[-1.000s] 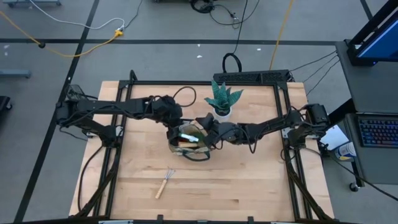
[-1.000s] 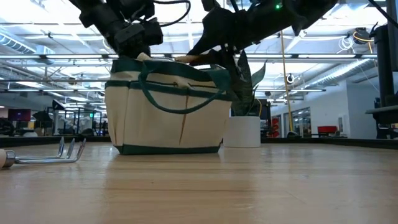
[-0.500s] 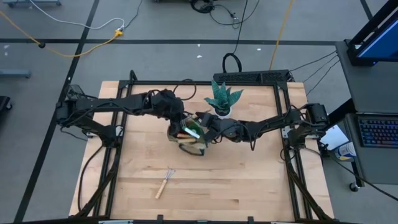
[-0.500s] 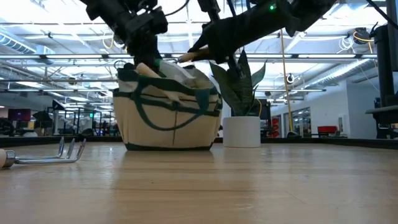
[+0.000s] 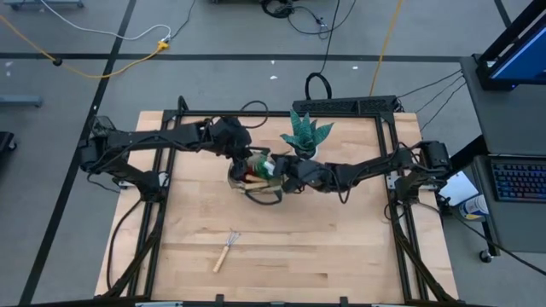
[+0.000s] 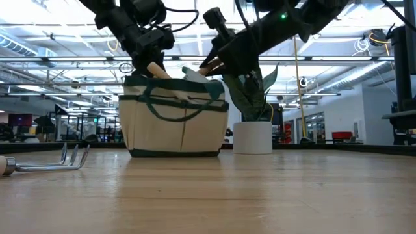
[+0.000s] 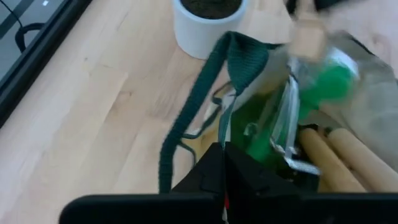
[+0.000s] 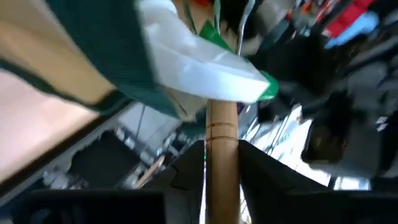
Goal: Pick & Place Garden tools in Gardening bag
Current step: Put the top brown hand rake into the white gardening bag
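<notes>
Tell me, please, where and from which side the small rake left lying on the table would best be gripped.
Grip the rake by its wooden handle, coming straight down from above: it lies flat on the bare table, apart from the gardening bag, with its metal tines toward the bag.

One bag [image 5: 256, 175], one rake [image 5: 225, 249], one plant [image 5: 305, 136]

Even overhead light falls flat on the wooden surface [image 5: 324, 247] with only faint shadows, ceiling strip lights [image 6: 58, 13] glare white in the low view's upper left, and both wrist views smear with motion blur, the wooden handle [image 8: 222, 149] soft near the lens.
</notes>
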Robot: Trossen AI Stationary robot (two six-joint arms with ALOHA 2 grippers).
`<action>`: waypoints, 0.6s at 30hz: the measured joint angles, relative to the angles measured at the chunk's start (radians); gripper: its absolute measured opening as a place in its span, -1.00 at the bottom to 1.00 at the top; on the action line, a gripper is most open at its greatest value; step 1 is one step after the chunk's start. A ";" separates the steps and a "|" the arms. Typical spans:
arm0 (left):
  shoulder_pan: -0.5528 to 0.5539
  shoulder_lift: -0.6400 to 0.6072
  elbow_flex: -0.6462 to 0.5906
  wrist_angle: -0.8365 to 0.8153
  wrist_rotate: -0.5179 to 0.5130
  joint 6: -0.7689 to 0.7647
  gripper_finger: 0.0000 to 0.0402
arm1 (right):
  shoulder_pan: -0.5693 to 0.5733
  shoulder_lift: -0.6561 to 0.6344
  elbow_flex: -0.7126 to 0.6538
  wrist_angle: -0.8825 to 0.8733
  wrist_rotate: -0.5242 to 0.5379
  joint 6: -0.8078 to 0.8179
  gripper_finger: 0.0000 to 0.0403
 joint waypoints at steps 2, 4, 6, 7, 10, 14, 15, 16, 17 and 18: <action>0.007 0.000 0.000 -0.002 0.013 0.000 -0.93 | -0.008 0.000 -0.002 0.011 -0.049 -0.008 -0.51; 0.013 0.000 0.000 -0.002 0.024 0.000 -0.93 | -0.017 0.001 -0.002 0.031 -0.081 -0.008 -0.43; 0.016 0.000 0.000 -0.002 0.040 0.000 -0.97 | -0.027 0.000 -0.002 0.032 -0.105 0.002 -0.35; 0.019 0.000 0.000 -0.002 0.043 0.001 -0.98 | -0.033 0.000 -0.002 0.031 -0.106 0.014 -0.31; 0.023 0.000 0.000 -0.002 0.042 0.001 -0.95 | -0.051 0.001 -0.002 0.042 -0.106 0.069 -0.20; 0.023 0.000 -0.001 -0.003 0.042 0.023 -0.92 | -0.067 0.000 -0.002 0.059 -0.102 0.191 -0.08; 0.023 0.000 -0.001 -0.003 0.042 0.024 -0.94 | -0.067 0.001 -0.002 0.081 -0.099 0.211 -0.06; 0.024 0.000 -0.001 -0.003 0.042 0.024 -0.96 | -0.066 0.000 -0.002 0.109 -0.098 0.224 -0.04; 0.024 0.000 -0.001 -0.003 0.041 0.025 -0.97 | -0.066 0.000 -0.002 0.137 -0.098 0.226 -0.03; 0.024 0.000 -0.001 -0.003 0.041 0.027 -0.98 | -0.063 0.000 -0.002 0.163 -0.098 0.226 -0.03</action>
